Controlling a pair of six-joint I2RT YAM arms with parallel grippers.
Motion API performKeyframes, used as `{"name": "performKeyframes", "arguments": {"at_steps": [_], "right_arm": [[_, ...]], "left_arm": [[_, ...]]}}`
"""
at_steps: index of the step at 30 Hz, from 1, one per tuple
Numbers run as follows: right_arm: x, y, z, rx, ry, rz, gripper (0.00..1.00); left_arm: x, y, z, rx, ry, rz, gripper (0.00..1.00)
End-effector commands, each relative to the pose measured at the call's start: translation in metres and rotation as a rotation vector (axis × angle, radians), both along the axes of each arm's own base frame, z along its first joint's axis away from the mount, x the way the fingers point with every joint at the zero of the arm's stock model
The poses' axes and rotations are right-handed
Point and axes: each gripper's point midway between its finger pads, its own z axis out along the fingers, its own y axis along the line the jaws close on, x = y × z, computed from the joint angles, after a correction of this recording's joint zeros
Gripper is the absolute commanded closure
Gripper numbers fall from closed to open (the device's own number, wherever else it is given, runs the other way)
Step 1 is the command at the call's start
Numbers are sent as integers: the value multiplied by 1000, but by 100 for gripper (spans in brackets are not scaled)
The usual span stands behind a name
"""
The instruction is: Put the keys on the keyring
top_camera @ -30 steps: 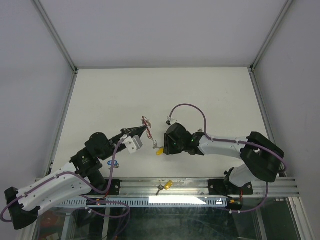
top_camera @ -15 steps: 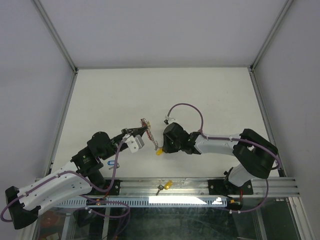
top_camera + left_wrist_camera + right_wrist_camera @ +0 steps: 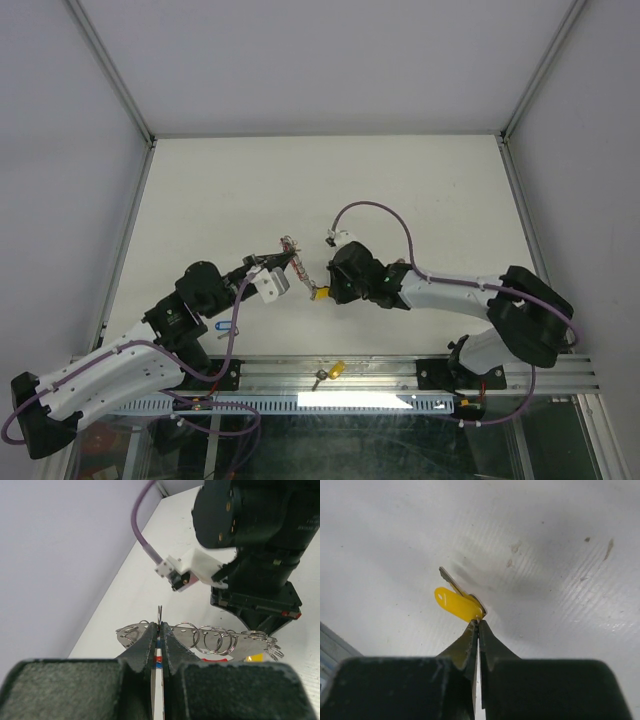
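Observation:
My left gripper (image 3: 287, 263) is shut on the keyring (image 3: 291, 249) and holds it above the table. In the left wrist view the fingertips (image 3: 152, 632) pinch the keyring's edge (image 3: 210, 639), and its row of silver rings stretches to the right. My right gripper (image 3: 322, 290) is shut on a yellow-tagged key (image 3: 319, 294), just right of and below the keyring. In the right wrist view the gripper (image 3: 479, 622) pinches the small ring at the end of the yellow tag (image 3: 456, 604), and the key blade sticks out behind it, low over the table.
A second yellow-tagged key (image 3: 335, 370) lies on the metal rail at the near edge. A blue-tagged key (image 3: 224, 325) lies by my left arm. The right wrist housing (image 3: 255, 540) fills the top right of the left wrist view, close to the keyring.
My right gripper has shifted slightly up with the yellow key, closer to the keyring. My left gripper has held almost still with the keyring.

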Motion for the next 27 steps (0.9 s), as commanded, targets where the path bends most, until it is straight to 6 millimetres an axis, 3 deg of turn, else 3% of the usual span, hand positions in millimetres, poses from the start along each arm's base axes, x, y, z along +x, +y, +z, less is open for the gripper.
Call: {"name": "performKeyframes", "arguments": {"at_steps": [1,7,11,16,19,22,25,27], "right_arm": [[13,6,62,51,-261,192,100],[6,-3,103,71,-504,427,100],[12,-17,111,-18,-617,494,100],[-3,-33,99,-210,-369,585,100],[-39,-32,77,-234,-83,719,100],[-63,-16,78,-134,42,811,100],[-30,-26,74,-193,-49,635,100],[-26,-29,80,-150,-14,621,100]], "left_arm": [[2,1,36,-77,-56,1,100],[1,-5,32,-64,-44,-28,100],[1,-5,32,-62,-43,-32,100],[1,-4,33,-61,-44,-33,100],[1,-6,33,-56,-42,-40,100],[0,-7,32,-50,-37,-48,100],[0,-6,32,-50,-36,-47,100],[0,-6,33,-51,-36,-46,100]]}}
